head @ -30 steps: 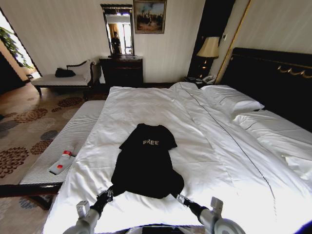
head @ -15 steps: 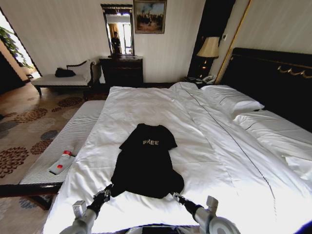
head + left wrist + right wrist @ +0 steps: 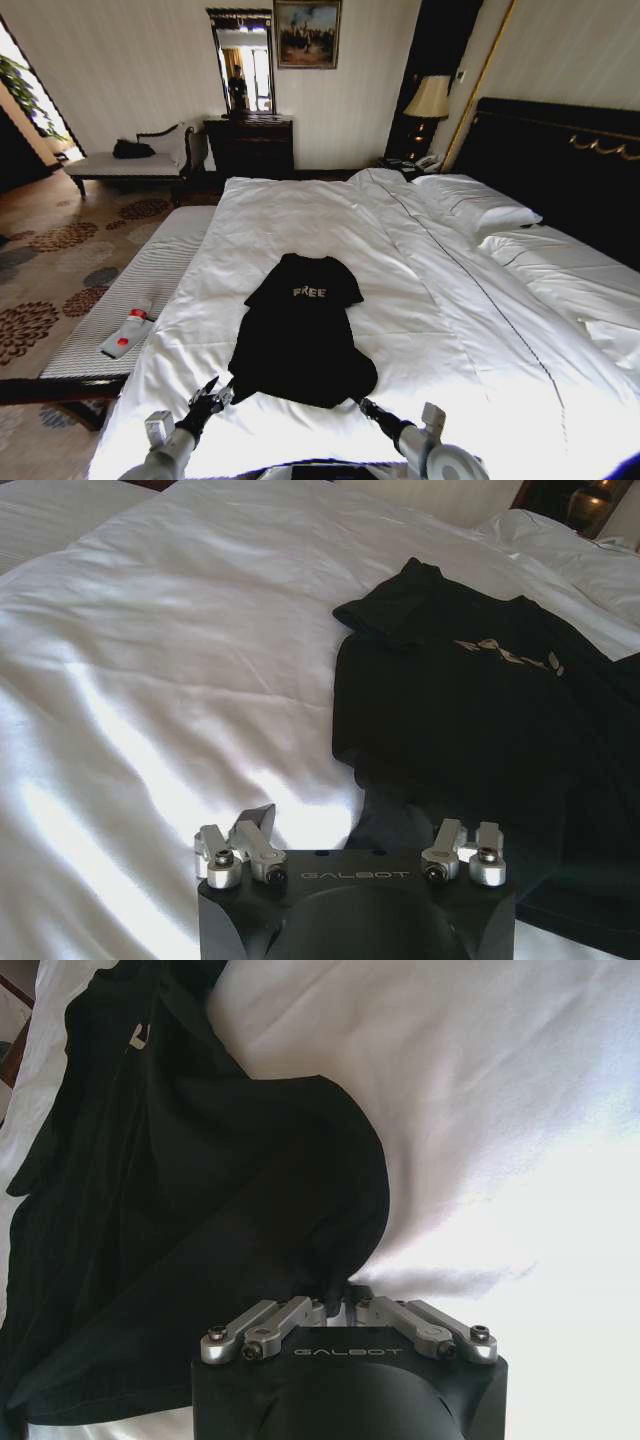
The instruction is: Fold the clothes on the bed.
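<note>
here the rumpled black t-shirt [image 3: 301,335] lies lettering-up; left claw [image 3: 212,392] spread, right claw [image 3: 362,404] clenching its hem.

Left gripper [image 3: 211,396] has opened and drawn back off the T-shirt [image 3: 300,340] hem; right gripper [image 3: 362,404] has just clamped there.

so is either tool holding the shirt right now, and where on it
The right tool is shut on the black T-shirt at its bottom hem, at the corner on the robot's right. The left tool is open by the other hem corner, holding nothing.
</note>
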Tool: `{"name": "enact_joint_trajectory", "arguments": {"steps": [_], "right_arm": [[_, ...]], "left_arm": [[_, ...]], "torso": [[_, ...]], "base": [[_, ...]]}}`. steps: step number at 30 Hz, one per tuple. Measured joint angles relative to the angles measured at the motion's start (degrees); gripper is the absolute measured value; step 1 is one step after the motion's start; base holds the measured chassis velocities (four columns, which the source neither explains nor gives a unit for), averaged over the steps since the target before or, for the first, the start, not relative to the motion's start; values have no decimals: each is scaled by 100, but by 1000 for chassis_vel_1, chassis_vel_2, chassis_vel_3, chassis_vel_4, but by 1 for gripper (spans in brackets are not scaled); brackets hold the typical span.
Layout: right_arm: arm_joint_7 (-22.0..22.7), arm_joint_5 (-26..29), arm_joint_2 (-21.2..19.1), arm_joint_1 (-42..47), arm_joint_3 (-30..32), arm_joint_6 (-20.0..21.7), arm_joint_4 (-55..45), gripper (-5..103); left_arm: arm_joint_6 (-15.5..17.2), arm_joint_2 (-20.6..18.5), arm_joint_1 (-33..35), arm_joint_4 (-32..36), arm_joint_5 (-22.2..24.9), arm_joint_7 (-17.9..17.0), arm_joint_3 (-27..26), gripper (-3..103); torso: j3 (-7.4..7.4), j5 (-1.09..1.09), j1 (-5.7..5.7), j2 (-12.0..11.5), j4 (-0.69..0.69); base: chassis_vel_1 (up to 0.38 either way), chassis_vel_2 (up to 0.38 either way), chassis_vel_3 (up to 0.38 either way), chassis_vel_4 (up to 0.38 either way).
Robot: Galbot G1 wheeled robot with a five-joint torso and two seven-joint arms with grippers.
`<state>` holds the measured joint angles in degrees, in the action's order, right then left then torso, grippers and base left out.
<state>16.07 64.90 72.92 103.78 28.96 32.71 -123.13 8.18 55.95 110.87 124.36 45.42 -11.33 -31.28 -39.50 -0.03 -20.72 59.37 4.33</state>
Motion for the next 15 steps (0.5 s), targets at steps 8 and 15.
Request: {"name": "enact_joint_trajectory", "arguments": {"steps": [8,15], "right_arm": [[-13,9,-11,17,34,-31,11,0],[-13,-37,-51,59,66,-40,-13,0]], "left_arm": [[2,60,78,28,-19,7,-32,96],[15,88,90,-67,8,61,-6,100]], "torso": [[0,0,0,0,0],[0,0,0,0,0]], "base": [[0,0,0,0],[0,0,0,0]]}}
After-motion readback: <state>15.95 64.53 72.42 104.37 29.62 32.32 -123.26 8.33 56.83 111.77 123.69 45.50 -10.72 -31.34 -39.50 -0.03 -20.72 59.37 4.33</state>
